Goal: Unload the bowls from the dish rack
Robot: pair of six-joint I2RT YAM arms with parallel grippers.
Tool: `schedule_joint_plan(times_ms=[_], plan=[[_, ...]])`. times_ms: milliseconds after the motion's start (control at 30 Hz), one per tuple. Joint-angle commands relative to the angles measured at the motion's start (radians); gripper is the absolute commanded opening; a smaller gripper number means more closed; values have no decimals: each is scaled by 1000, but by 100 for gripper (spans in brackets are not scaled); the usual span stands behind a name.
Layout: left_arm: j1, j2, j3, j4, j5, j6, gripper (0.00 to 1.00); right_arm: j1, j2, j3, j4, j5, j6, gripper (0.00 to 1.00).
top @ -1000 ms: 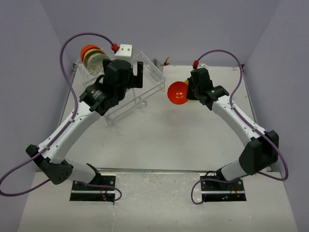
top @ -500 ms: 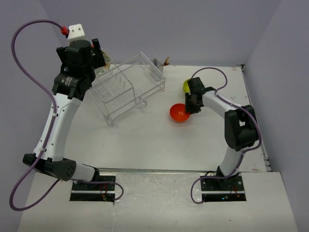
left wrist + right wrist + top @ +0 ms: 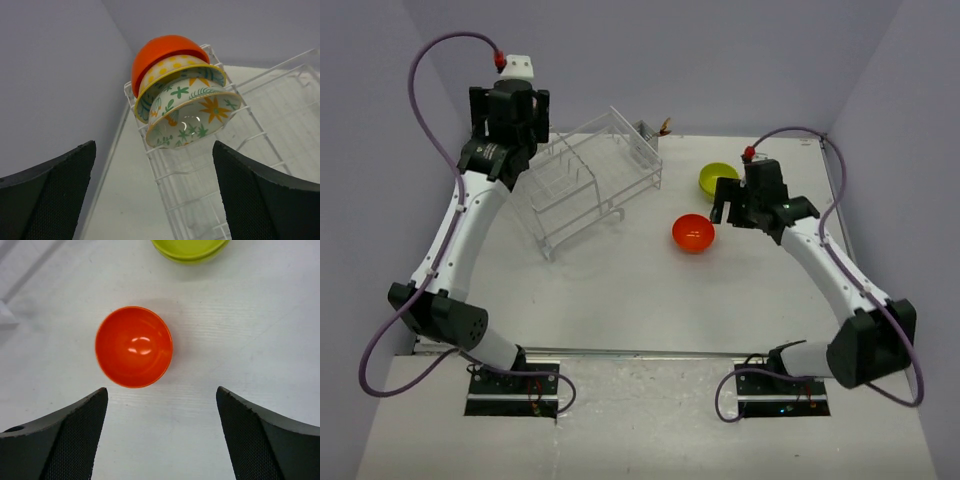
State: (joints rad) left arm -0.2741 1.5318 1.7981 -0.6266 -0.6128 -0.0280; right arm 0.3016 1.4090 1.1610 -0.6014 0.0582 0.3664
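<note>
Beneath the right claw [image 3: 160, 395], fingers newly apart, the orange bowl [image 3: 134, 346] now sits released on the desk [image 3: 260, 325], while three bowls [image 3: 185, 110] wait in the dish rack [image 3: 280, 100] ahead of the spread left claw [image 3: 154, 145].

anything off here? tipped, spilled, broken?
Only the dish rack: it sits diagonal to the edges of the table. The orange bowl and green bowl stand upright on it, apart; the racked bowls nest on edge. No spill or damage visible.
</note>
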Motion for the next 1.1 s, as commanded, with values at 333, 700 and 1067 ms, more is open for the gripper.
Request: schedule_joint_plan(times_ms=[333,700,1067], plan=[[10,169,-17,163,-65,303,63,-1,-369,-118,-14,22,-20,94],[9,232,-28,215,-111,333,34,-1,-386,-118,-6,11,-29,94],[-2,134,-118,379,-151,413,0,-1,-406,-113,-6,-3,-35,94]])
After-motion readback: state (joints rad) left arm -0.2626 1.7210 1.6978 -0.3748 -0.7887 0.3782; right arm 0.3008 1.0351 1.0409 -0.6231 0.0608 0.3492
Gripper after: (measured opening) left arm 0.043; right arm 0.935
